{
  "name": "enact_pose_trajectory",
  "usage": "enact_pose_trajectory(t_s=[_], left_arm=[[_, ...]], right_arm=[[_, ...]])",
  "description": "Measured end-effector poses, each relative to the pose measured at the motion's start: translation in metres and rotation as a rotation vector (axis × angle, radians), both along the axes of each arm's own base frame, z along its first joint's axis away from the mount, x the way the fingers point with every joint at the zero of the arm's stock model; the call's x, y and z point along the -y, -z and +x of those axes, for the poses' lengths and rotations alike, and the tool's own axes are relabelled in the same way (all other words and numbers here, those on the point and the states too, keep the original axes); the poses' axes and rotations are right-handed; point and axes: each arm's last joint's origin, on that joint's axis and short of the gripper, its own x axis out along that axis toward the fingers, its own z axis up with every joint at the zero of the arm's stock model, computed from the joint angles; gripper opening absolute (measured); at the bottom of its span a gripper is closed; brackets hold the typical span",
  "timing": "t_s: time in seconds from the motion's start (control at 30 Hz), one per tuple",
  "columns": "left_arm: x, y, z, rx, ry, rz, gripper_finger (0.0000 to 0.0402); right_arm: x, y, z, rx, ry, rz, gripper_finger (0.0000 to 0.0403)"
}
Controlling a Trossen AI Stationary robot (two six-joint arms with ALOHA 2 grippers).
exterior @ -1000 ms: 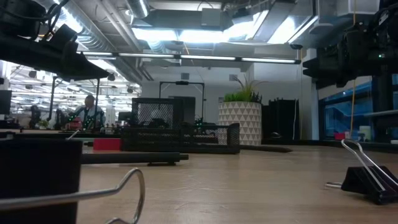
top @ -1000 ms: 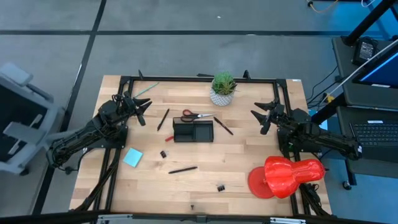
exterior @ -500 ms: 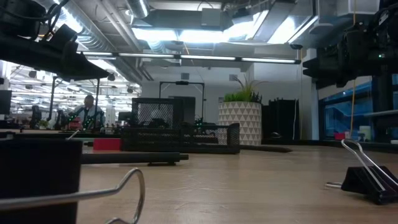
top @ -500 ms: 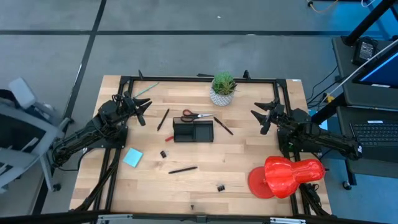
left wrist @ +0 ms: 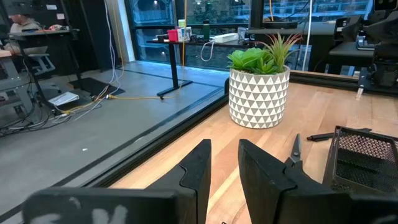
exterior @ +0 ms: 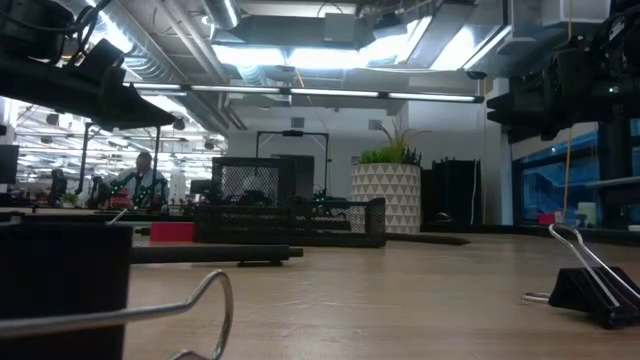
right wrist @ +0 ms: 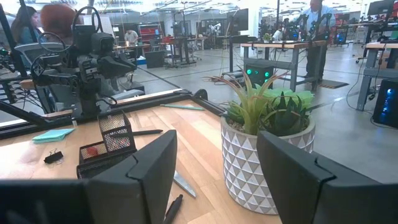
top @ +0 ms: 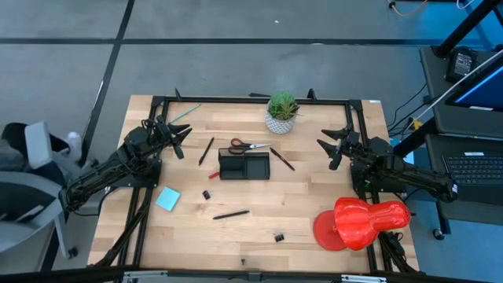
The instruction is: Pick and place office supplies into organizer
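Both grippers, left (top: 178,139) and right (top: 331,148), hover spread and empty, flanking the organizer (top: 244,166).

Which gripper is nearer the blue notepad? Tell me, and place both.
Left. The left gripper hovers just up-table of the blue notepad, on the same side; the right gripper is across the table, beyond the organizer.

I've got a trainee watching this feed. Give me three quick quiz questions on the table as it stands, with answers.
1. True or false: the scissors already lie inside the organizer.
2. Which is nearest the red plastic object? A) notepad B) clip C) green pencil
3. Fill in: the left gripper and right gripper each hold ____.

Key: 1 false, they lie beside it, toward the plant; 2 B; 3 nothing.
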Motion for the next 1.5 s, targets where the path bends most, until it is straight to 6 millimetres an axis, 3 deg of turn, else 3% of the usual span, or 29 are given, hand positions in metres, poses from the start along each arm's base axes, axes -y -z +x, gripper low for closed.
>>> enact_pose_trajectory(t_s=[1.27,1.5], left_arm=[[0.0,0.0,0.0,0.0,0.0,0.0,0.0075],[-0.0003,-0.0012,-0.0001,-0.042,-0.005,0.076,0.0075]], right_arm=[[0.0,0.0,0.0,0.0,0.0,0.0,0.0224],[0.0,0.0,0.0,-0.007,0.001,-0.014,0.0224]])
